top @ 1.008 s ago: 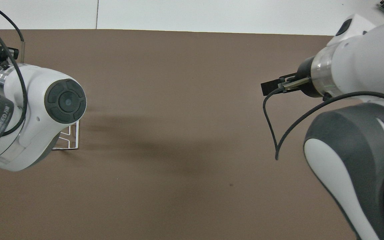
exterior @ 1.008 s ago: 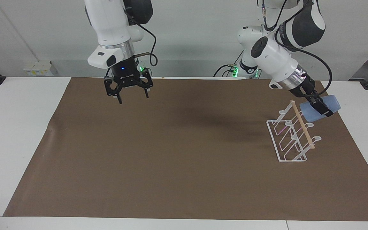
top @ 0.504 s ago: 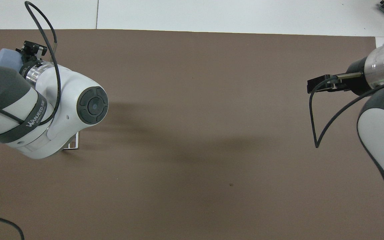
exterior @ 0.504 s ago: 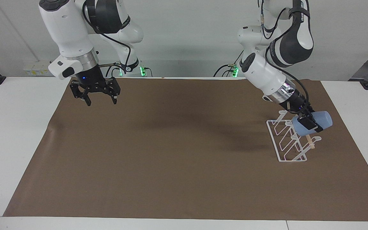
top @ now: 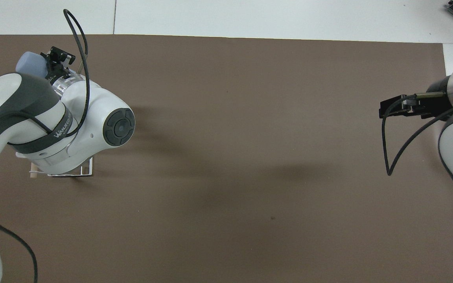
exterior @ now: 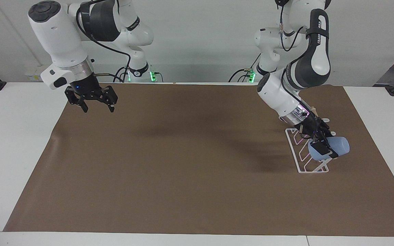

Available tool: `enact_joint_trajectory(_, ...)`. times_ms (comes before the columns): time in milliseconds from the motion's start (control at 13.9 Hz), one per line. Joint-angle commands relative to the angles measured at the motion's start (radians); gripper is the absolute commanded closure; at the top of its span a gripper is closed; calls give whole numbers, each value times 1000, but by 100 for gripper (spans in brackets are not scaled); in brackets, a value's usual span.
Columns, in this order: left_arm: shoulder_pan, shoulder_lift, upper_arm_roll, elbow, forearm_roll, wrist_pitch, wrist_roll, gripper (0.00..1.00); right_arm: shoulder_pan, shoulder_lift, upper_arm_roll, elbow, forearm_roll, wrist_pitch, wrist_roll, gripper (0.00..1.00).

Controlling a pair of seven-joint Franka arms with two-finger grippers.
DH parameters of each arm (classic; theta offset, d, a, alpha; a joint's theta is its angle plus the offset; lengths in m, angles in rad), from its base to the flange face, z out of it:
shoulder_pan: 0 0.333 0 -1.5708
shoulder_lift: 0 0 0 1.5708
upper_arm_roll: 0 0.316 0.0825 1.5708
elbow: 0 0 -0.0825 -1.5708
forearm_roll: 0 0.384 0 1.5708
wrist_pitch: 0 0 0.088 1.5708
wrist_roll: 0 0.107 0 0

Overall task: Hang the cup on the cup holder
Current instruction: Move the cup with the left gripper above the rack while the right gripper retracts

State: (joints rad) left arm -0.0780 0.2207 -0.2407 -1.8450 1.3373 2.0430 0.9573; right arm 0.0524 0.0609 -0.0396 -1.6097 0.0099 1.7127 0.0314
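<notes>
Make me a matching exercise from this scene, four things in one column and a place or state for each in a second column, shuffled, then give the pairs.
1. small light-blue plastic cup
2. white wire cup holder with wooden bar
3. left pincer
4. right pincer

A. open, over the brown mat's corner, holding nothing
B. stands on the mat toward the left arm's end
C. shut on the cup
D. held tilted over the holder's end farther from the robots

Pairs: 1-D, 2-B, 3-C, 4-A

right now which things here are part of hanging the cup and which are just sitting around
Part of the job:
- cup, on its side, gripped by the left gripper
- cup holder, under the cup, at the left arm's end of the table

Not part of it:
- right gripper, open, waiting over the brown mat
- white table under the mat
</notes>
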Motion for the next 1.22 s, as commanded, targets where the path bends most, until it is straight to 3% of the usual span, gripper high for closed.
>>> enact_joint_trajectory(0, -6, -9, 0, -16, 37, 20, -15, 100, 34, -23, -45, 6, 1, -57, -39, 0)
enact_joint_trajectory(360, -17, -11, 0, -16, 86, 5, -12, 100, 30, -15, -58, 37, 2, -133, -56, 0)
enact_joint_trajectory(792, -9, -23, -2, -53, 118, 13, -34, 100, 12, -26, -63, 14, 4, -134, -65, 0)
enact_joint_trajectory(1152, -9, -29, -3, -62, 109, -64, -96, 100, 14, -27, -60, 14, 4, -133, -64, 0)
